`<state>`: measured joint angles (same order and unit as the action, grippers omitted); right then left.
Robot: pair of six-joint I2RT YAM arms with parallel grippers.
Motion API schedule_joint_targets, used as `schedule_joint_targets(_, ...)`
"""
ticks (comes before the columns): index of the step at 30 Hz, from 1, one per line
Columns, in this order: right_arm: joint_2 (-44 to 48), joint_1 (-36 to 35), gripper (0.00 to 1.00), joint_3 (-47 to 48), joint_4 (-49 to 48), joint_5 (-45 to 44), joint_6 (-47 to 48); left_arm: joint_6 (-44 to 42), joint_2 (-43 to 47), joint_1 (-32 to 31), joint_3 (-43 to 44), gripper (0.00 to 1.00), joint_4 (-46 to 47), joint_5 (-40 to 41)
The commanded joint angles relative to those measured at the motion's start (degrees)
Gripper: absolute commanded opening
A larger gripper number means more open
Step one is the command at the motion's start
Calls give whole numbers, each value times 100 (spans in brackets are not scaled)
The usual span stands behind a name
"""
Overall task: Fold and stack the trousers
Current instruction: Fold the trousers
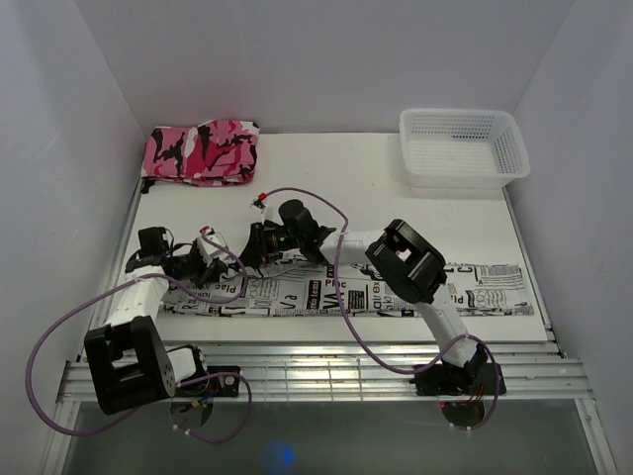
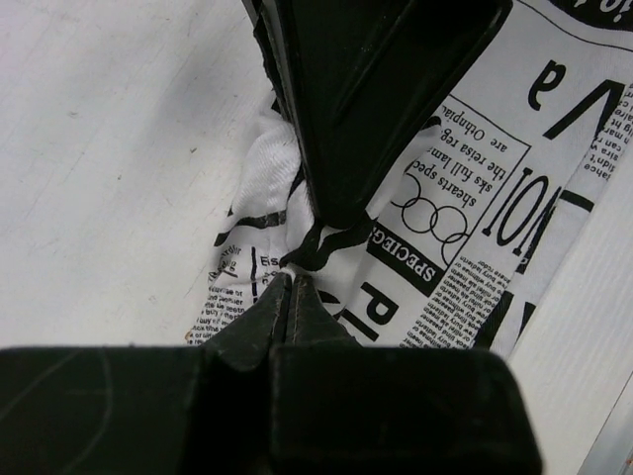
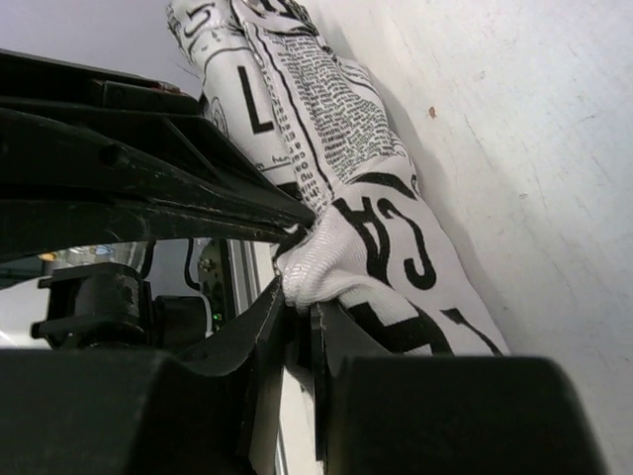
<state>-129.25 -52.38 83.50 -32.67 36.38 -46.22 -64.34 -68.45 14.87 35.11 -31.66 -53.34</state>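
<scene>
The newspaper-print trousers (image 1: 396, 294) lie as a long folded strip along the table's near edge. My left gripper (image 1: 211, 259) is shut on the cloth at the strip's left end; the left wrist view shows its tips pinching a fold of the trousers (image 2: 465, 188). My right gripper (image 1: 255, 245) reaches across to the same end and is shut on a bunched white edge of the trousers (image 3: 341, 247). The two grippers sit close together; the right one's black body (image 2: 366, 89) fills the top of the left wrist view.
A pink, black and white camouflage garment (image 1: 203, 150) lies folded at the back left. A white mesh basket (image 1: 460, 146) stands at the back right. A metal rail (image 1: 316, 371) runs along the near edge. Purple cables loop around both arms.
</scene>
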Motion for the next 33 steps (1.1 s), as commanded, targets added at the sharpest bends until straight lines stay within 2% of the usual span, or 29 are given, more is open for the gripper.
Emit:
schedule_joint_targets(1,585,158,8,412,75,53,630,176,-11,-11,-48,0,90,183)
schedule_joint_targets(7,752,474,12,632,858,-61,1861,325,-116,33,-5,0,151,395)
schedule_joint_targets(12,945,895,13,720,702,237,2204,500,-335,51,197,0,134,430)
schedule_joint_targets(14,998,1053,16,834,595,483,2240,527,-415,42,276,0,108,447)
schedule_joint_targets(17,1033,1186,33,1175,638,790,2476,633,-582,51,461,0,81,491)
schedule_joint_targets(20,1068,1256,66,1361,927,1089,2749,870,-758,51,733,0,37,500)
schedule_joint_targets(22,1165,1292,79,1432,1539,1221,3256,1045,-898,51,987,0,28,465)
schedule_joint_targets(25,1428,1432,74,1344,2280,1336,3768,1413,-1047,51,1321,0,159,456)
schedule_joint_targets(28,1894,1625,66,1143,3693,1311,4611,1941,-1495,51,1963,0,396,456)
schedule_joint_targets(30,2350,1766,63,784,4740,1039,5463,2582,-1960,51,2490,0,860,693)
schedule_joint_targets(33,2852,1889,62,335,6006,608,6369,3329,-2707,42,3193,30,1434,1272)
